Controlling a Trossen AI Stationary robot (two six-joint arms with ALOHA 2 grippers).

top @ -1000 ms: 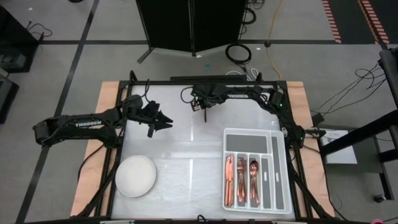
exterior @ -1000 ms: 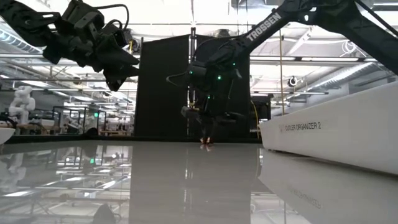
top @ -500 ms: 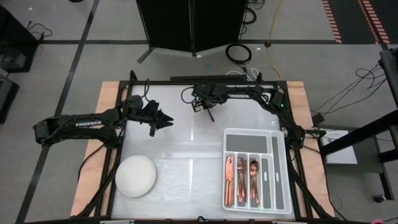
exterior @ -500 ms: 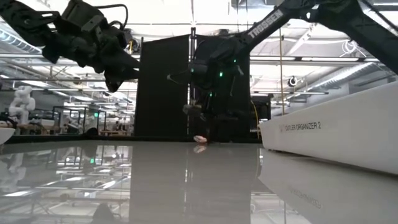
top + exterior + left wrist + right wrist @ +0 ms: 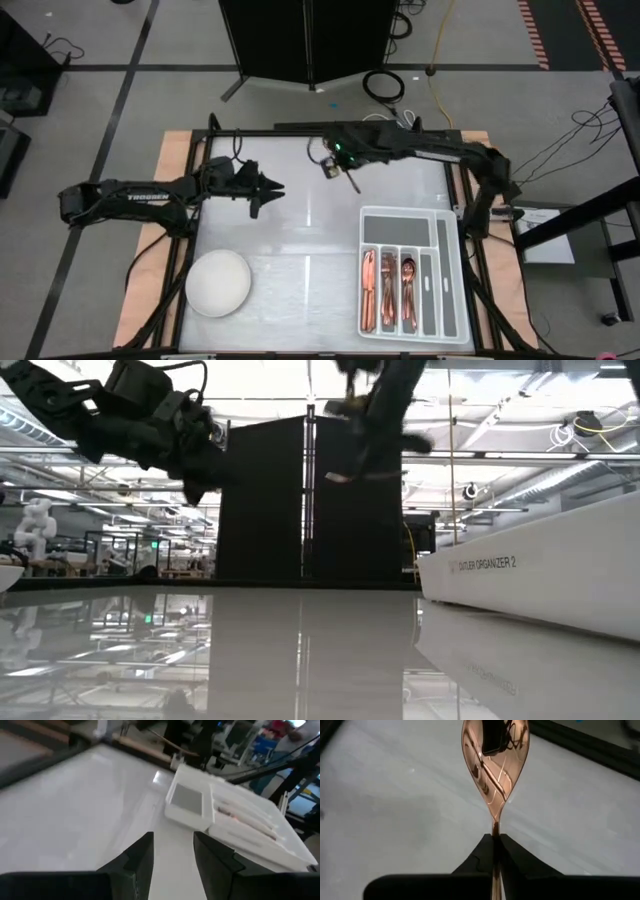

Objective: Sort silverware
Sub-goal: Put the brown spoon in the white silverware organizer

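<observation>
My right gripper (image 5: 338, 168) hangs over the far middle of the table, shut on a copper spoon (image 5: 495, 757) whose bowl fills the right wrist view. In the low view the spoon (image 5: 342, 476) is high above the tabletop. Other copper silverware (image 5: 388, 292) lies in three narrow compartments of the grey divided tray (image 5: 450, 300) at the near right. My left gripper (image 5: 268, 188) is open above the table's far left part, holding nothing; its fingers (image 5: 145, 855) point toward the tray (image 5: 187, 800). My right gripper pinches the spoon at the thin neck (image 5: 495, 826) just behind its bowl, between the two fingertips (image 5: 482, 851). The handle runs back between the fingers and is partly hidden by them. The spoon is lifted clear of the table, its bowl sticking out beyond the fingertips.
A white round bowl (image 5: 218, 283) sits at the near left of the table. The tray's wall (image 5: 530, 575) rises at the right of the low view. Bare tabletop (image 5: 300, 260) lies between bowl and tray. A dark frame (image 5: 300, 128) borders the far edge.
My right gripper has risen from just above the tabletop to well above it, shifting a little toward the right edge, now shut on the spoon. The spoon's tip, near the table a second ago, is now lifted clear. My left gripper has edged slightly right.
</observation>
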